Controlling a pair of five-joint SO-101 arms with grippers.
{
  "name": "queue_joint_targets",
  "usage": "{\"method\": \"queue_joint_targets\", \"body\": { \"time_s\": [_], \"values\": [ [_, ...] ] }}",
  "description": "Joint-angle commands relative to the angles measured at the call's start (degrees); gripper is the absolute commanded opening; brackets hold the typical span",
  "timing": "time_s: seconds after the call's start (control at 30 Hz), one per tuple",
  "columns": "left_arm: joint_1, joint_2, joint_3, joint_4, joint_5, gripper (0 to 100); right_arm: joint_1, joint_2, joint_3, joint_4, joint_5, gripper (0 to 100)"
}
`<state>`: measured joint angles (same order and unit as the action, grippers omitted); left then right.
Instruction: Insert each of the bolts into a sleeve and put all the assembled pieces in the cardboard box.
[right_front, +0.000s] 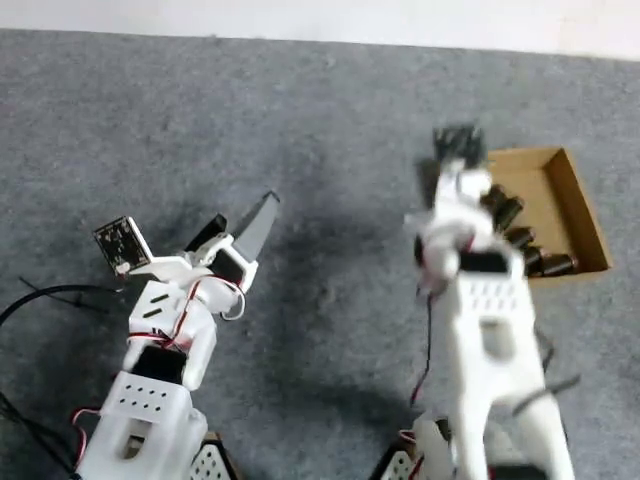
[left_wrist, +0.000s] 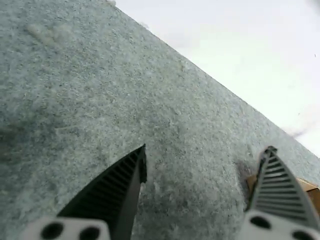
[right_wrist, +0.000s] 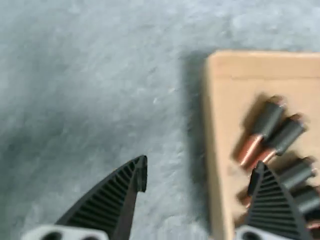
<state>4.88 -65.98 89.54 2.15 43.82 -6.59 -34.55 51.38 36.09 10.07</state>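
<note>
I have the cardboard box sitting at about 3 o'clock on the grey felt-covered table, and the assembled pieces lie inside it: several dark sleeves with copper-coloured bolt ends poking out, bunched along the box's 7 o'clock side. In the right wrist view they rest side by side on the box floor, some touching, just inside the box wall. My right gripper hangs at the box's 10 o'clock corner, just beside the rim. Its fingers are spread wide with nothing between them — one finger is over bare felt, the other over the pieces. The right arm's white body crosses the box's 8 o'clock corner in the high view and hides part of the contents. My left gripper is well apart from all that, at about 8 o'clock on the table, pointing toward 1 o'clock; its fingers stand wide and empty too, with only a corner of the box past one fingertip. Around the arms I see thin black cables trailing at 9 o'clock and a pale wall strip at 12 o'clock.
</note>
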Motion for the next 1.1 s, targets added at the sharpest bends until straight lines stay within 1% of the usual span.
{"method": "queue_joint_targets", "body": {
  "time_s": [0.0, 0.03, 0.1, 0.23, 0.27, 0.3, 0.33, 0.4, 0.47, 0.57, 0.6, 0.63, 0.7, 0.77, 0.83, 0.87, 0.97, 1.07],
  "values": [
    [-0.22, 0.22, -0.22, -0.88, -2.11, 32, -2.42, -14.37, 14.55, -6.73, -0.18, 29.0],
    [-0.22, 0.22, -0.13, -0.88, -3.96, 31, -2.42, -17.54, 17.54, -7.34, -0.26, 29.0],
    [-0.22, 0.13, -0.13, -0.88, -6.95, 25, -2.42, -23.78, 22.55, -7.87, -0.35, 29.0],
    [-0.22, -0.13, -0.13, -0.88, -13.71, 1, -2.33, -35.74, 29.76, -7.96, -0.35, 28.9],
    [-0.22, -0.13, -0.04, -0.88, -16.18, 0, -2.42, -38.55, 31.16, -7.96, -0.35, 28.9],
    [-0.22, -0.13, -0.04, -0.88, -17.85, 3, -2.42, -41.19, 32.92, -7.78, -0.35, 28.9],
    [-0.22, -0.13, -0.04, -0.88, -18.9, 3, -2.33, -43.82, 34.86, -7.78, -0.35, 28.9],
    [-0.31, -0.13, 0.13, -0.79, -19.87, 0, -2.15, -48.84, 38.11, -7.78, -0.35, 26.5],
    [-0.31, -0.22, 0.84, -0.79, -19.78, 1, -2.15, -53.67, 41.01, -7.69, -0.35, 18.4],
    [-0.31, -0.22, 1.1, -0.18, -19.78, 1, -2.07, -61.32, 44.97, -7.69, -0.35, 1.3],
    [-0.31, -0.22, 0.57, 1.32, -19.87, 1, -2.07, -63.87, 46.46, -7.69, -0.35, 0.1],
    [-0.31, -0.22, 0.22, 2.99, -19.87, 1, -2.07, -66.42, 48.04, -7.69, -0.35, 2.0],
    [-0.31, -0.22, -1.1, 6.51, -19.87, 1, -2.07, -70.55, 50.68, -7.25, -0.35, 2.5],
    [-0.31, -0.22, -2.59, 10.55, -19.87, 1, -2.07, -71.08, 52.26, -4.88, -0.35, 1.2],
    [-0.4, -0.22, -4.44, 15.03, -19.96, 1, -2.07, -70.2, 52.44, -4.7, -0.18, 0.5],
    [-0.57, -0.22, -5.23, 17.32, -20.92, 1, -2.07, -70.11, 52.53, -4.44, -0.18, 0.5],
    [-2.59, -0.22, -7.78, 24.35, -27.08, 1, -2.07, -69.93, 52.44, -3.56, -0.26, 0.5],
    [-5.67, -0.22, -10.33, 31.65, -31.12, 1, -2.07, -70.11, 52.44, -2.07, -0.18, 0.5]
  ]
}}
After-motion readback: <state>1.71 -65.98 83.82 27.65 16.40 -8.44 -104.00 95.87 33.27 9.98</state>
